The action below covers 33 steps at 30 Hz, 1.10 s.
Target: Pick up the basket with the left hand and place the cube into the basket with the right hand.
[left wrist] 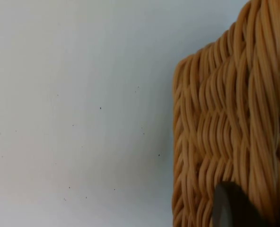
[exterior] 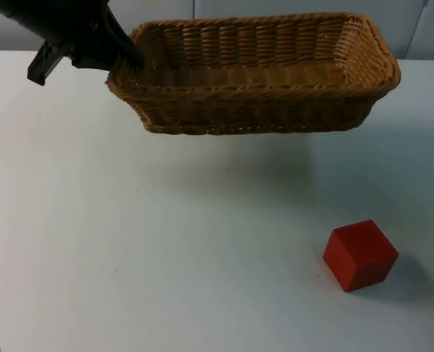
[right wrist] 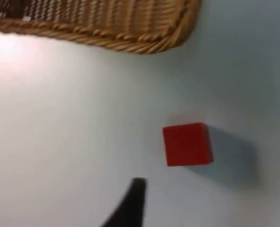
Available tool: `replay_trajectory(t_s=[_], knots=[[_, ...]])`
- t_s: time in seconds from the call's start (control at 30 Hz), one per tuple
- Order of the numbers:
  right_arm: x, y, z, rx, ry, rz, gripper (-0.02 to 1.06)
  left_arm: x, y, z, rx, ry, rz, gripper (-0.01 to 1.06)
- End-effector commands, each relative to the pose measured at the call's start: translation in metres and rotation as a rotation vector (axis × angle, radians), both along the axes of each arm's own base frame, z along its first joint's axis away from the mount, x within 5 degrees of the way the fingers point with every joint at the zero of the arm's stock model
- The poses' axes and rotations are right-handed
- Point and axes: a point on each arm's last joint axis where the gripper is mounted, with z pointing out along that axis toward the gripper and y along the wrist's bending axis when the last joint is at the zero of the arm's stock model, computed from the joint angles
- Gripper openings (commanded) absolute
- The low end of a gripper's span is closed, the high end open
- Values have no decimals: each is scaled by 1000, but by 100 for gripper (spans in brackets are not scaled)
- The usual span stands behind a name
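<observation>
Basket raised at left end; cube on table

Cube (exterior: pixel 360 254): red, sharp-edged, matte faces. It sits on the white table (exterior: pixel 129 257) in the lower right of the top view, one corner turned toward the camera, with a soft shadow on its right side. Nothing touches it. In the right wrist view the cube (right wrist: pixel 187 144) lies apart from the black fingertip (right wrist: pixel 133 203) of the right gripper; how far that gripper's fingers are spread cannot be told.

Basket (exterior: pixel 254 73): long, rectangular, woven tan wicker with a twisted rope rim. It spans the upper centre of the top view, well apart from the cube. A shadow lies on the table below and in front of it, so it appears to hang clear of the surface. Its interior shows bare weave, with no contents.

Left gripper (exterior: pixel 125 62): at the upper left of the top view, clamped on the rim at the basket's left short end. In the left wrist view the basket wall (left wrist: pixel 230 137) stands close against a dark fingertip (left wrist: pixel 230 205).

Hidden: the near wall blocks the inner floor along the front edge.
</observation>
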Motion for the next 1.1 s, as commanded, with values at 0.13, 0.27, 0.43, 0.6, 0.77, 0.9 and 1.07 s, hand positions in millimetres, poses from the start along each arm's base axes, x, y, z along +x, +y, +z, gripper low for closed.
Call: replay_trajectory(t_s=[0.13,0.27,0.43,0.6,0.77,0.9,1.07], knots=[[16,54,-34,-127,89,86,105,1,-2,15,-52,-16,17,0],[20,80,-63,-274,153,113,105,1,-2,15,-52,-16,17,0],[26,105,-101,-342,236,143,105,1,-2,15,-52,-16,17,0],[37,114,-134,-362,292,107,105,1,-2,15,-51,-17,19,0],[44,111,-149,-412,285,52,105,1,-2,14,-51,-18,20,0],[47,111,-150,-424,260,37,105,1,-2,14,-49,-18,19,0],[49,111,-150,-419,241,31,105,1,-2,14,-49,-18,19,0]])
